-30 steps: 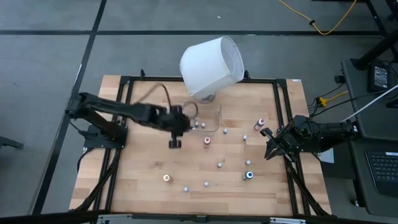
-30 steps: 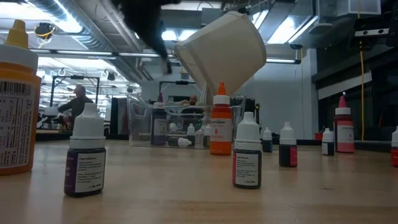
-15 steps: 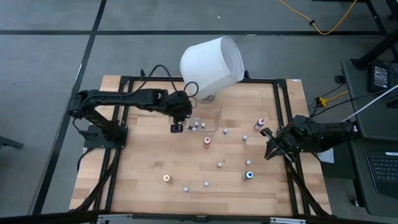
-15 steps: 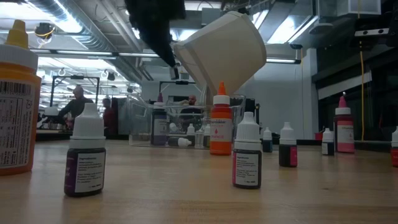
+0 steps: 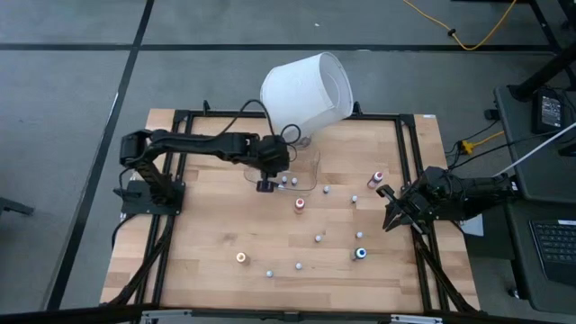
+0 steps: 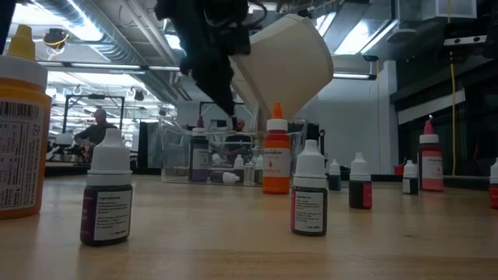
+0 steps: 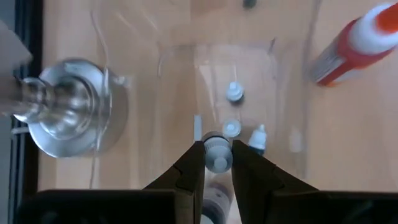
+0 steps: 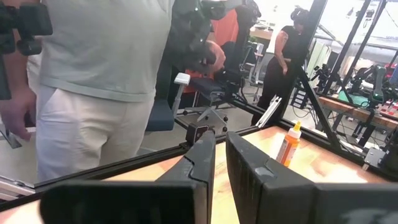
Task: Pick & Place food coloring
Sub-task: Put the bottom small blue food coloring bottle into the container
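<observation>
The big white lampshade (image 5: 307, 94) leans over the far edge of the table (image 5: 207, 270), its metal base (image 7: 68, 115) just beside the clear plastic tray (image 5: 301, 171), which serves as the drop-off bin. The left gripper (image 7: 217, 155) hangs above that tray with its jaws pinching a grey-capped food coloring bottle (image 7: 217, 152), apparently so it can be let go among the small bottles (image 7: 234, 93) lying directly below the jaws. Outside the jaws, an orange bottle (image 5: 299, 204) stands near the tray, with more bottles (image 5: 360, 253) scattered well apart. The right gripper (image 5: 391, 216) waits at the table's right edge, jaws slightly open and empty.
</observation>
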Controlling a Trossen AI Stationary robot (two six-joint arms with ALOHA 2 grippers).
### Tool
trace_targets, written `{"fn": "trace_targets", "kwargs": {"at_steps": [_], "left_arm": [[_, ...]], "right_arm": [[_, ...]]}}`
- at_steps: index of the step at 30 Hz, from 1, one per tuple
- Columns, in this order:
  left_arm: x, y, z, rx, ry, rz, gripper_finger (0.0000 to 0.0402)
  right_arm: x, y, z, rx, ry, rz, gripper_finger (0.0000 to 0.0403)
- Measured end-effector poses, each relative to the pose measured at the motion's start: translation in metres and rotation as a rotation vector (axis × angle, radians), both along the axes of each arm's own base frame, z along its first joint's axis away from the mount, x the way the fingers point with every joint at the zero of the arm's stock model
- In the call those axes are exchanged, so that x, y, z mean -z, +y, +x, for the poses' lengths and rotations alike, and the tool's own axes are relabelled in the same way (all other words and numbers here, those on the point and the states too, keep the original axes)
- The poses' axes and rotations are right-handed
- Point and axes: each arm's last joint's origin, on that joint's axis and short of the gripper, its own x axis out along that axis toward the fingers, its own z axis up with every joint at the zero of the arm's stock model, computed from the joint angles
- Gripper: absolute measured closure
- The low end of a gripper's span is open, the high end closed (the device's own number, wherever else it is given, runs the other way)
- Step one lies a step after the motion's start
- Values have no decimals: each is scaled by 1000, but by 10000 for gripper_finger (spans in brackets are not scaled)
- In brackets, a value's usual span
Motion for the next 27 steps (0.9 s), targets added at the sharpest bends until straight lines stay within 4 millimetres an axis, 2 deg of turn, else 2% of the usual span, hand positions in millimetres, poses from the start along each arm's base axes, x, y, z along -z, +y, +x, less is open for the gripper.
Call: {"fn": "trace_targets", "kwargs": {"at_steps": [4, 15, 27], "left_arm": [[12, 9, 5, -22, 21, -4, 342], [24, 35, 11, -55, -1, -2, 342], [43, 41, 23, 7, 1, 23, 342]], "right_arm": [[0, 0, 0, 0, 0, 0, 359], [0, 0, 0, 0, 0, 0, 359], [0, 0, 0, 0, 5, 0, 359]]}}
